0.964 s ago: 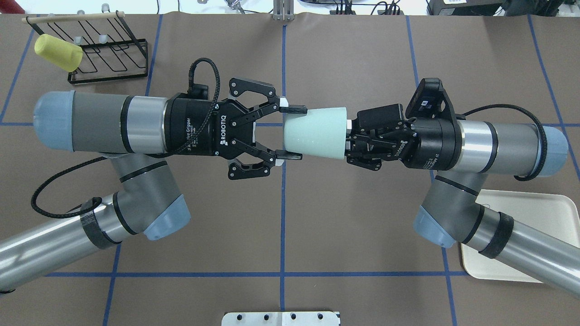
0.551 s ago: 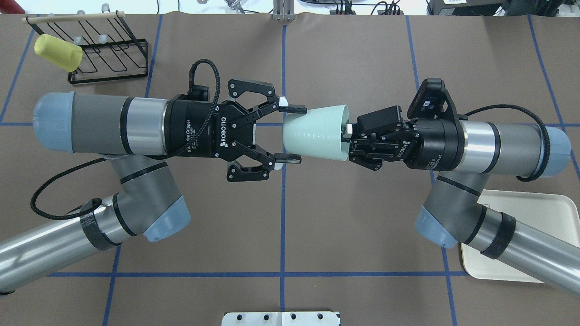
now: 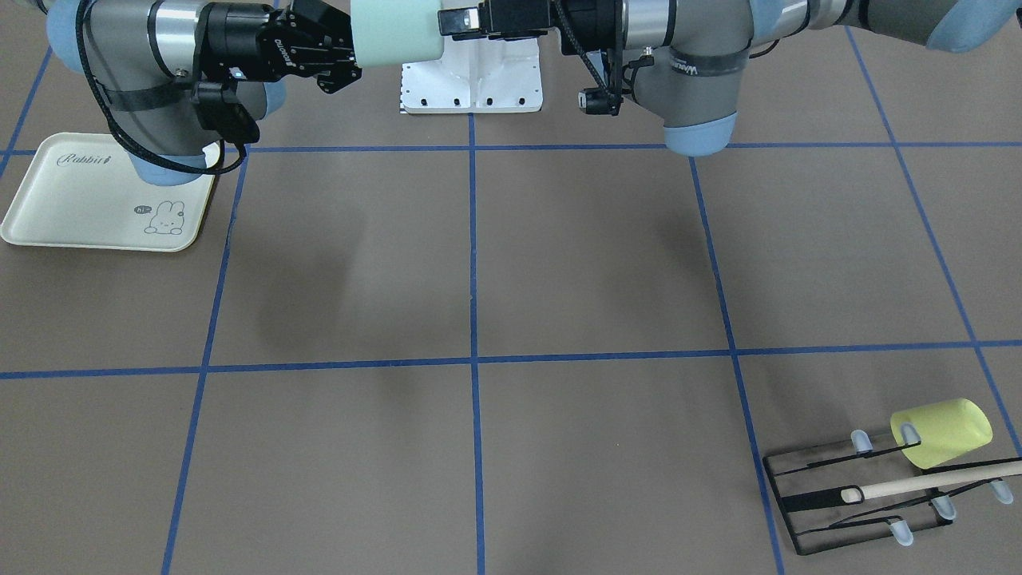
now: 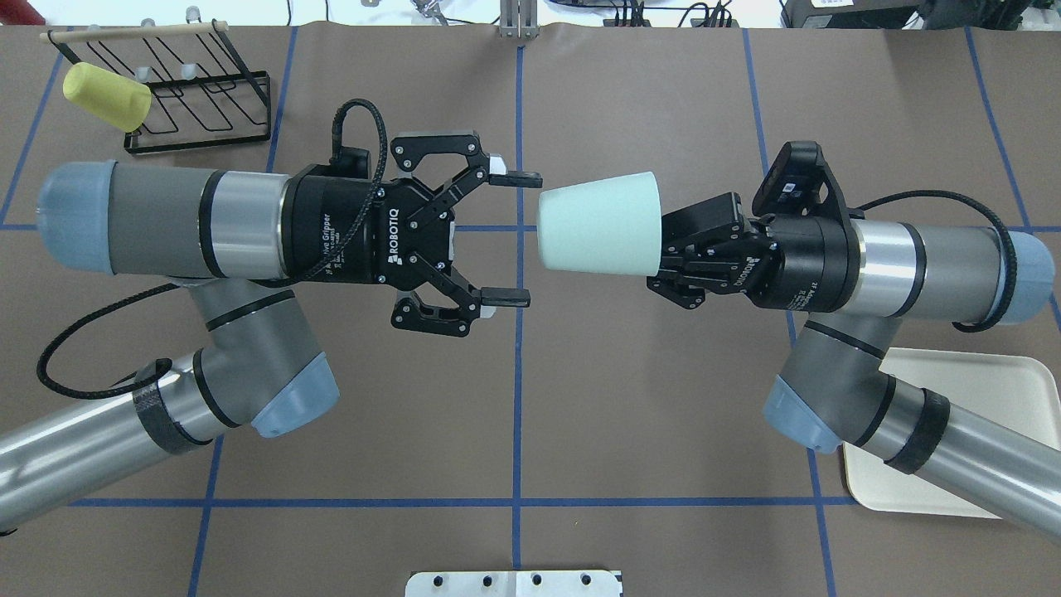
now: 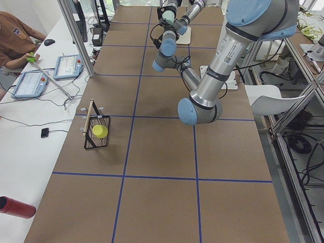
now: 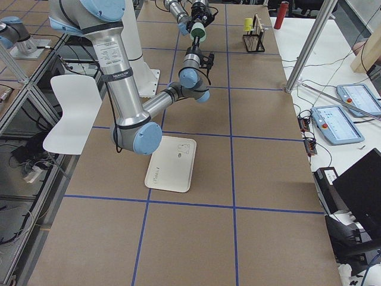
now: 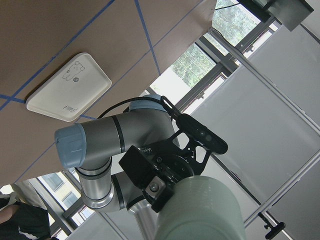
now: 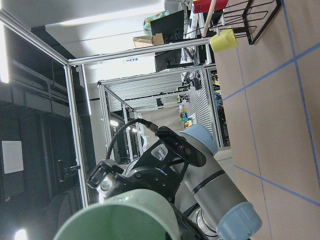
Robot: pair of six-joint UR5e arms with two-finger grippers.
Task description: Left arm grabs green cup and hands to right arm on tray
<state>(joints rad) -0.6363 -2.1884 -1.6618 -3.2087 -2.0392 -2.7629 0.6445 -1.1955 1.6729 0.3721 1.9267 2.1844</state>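
Backing off toward 9 o'clock, the left gripper (image 4: pixel 520 238) has come clear of the green cup (image 4: pixel 598 222), whose base it straddled a moment ago; the cup itself has shifted a little toward 3 o'clock. That gripper's jaws stand spread wide with nothing between them. The right gripper (image 4: pixel 667 240) is clamped on the cup's rim end and holds it sideways above the table (image 4: pixel 514 398), base pointing to 9 o'clock, just apart from the left fingertips.

White "ROBOTIQ" lettering reads plainly on the left gripper's body, and the same word shows upside down on the right one. From across the table, the tray (image 3: pixel 88 208) carries the script word "Rabbit", a small rabbit drawing and a tiny "hi" bubble beside it. Seen from overhead, the tray lies at about 4 o'clock on the table, partly under the right arm (image 4: pixel 928 261), well apart from the cup.

By count: two arms, the left arm (image 4: pixel 166 220) coming in from 8 o'clock; two grippers; one tray; one wire rack (image 4: pixel 199 99) at 10 o'clock; and two cups, the second a yellow-green cup (image 4: pixel 108 95) propped on that rack.
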